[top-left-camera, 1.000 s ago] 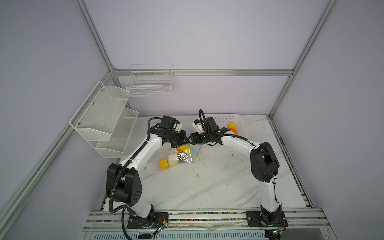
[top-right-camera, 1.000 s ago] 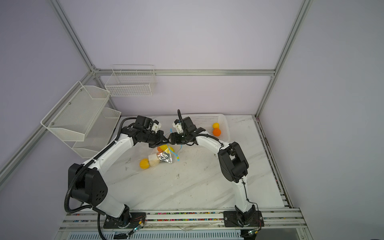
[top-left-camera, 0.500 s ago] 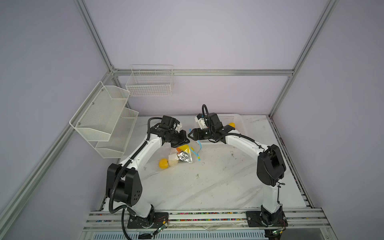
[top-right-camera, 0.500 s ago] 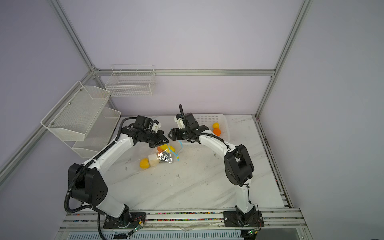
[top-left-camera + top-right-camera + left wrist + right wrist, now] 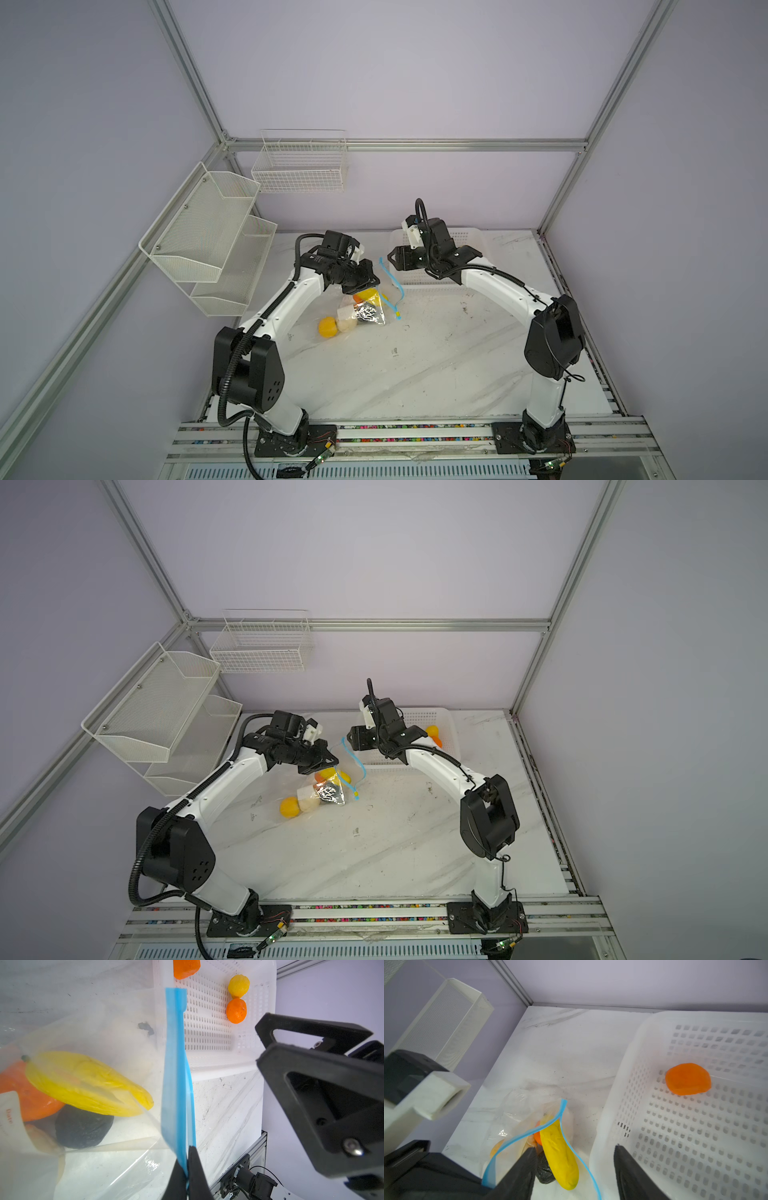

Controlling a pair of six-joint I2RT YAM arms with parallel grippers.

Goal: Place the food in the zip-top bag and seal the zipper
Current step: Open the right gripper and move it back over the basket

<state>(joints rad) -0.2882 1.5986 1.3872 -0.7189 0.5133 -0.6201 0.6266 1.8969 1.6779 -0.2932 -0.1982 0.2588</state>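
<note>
White marble tabletop (image 5: 415, 374), lilac walls (image 5: 374, 83); left gripper (image 5: 187, 1159) pinches zipper (image 5: 176, 1084) of zip-top bag (image 5: 104, 1032) (mouth agape); right gripper (image 5: 574, 1147) spread, empty, nearby

I log the zip-top bag (image 5: 93, 1028) as clear, its zipper (image 5: 176, 1084) light blue. Through it I see a long yellow piece (image 5: 87, 1084), an orange ball (image 5: 20, 1095), a black lump (image 5: 83, 1128) — label patch (image 5: 10, 1118) white, red lettering. The basket (image 5: 633, 1095) is white with rows of slots; the table (image 5: 415, 374) white marble, grey-veined.
</note>
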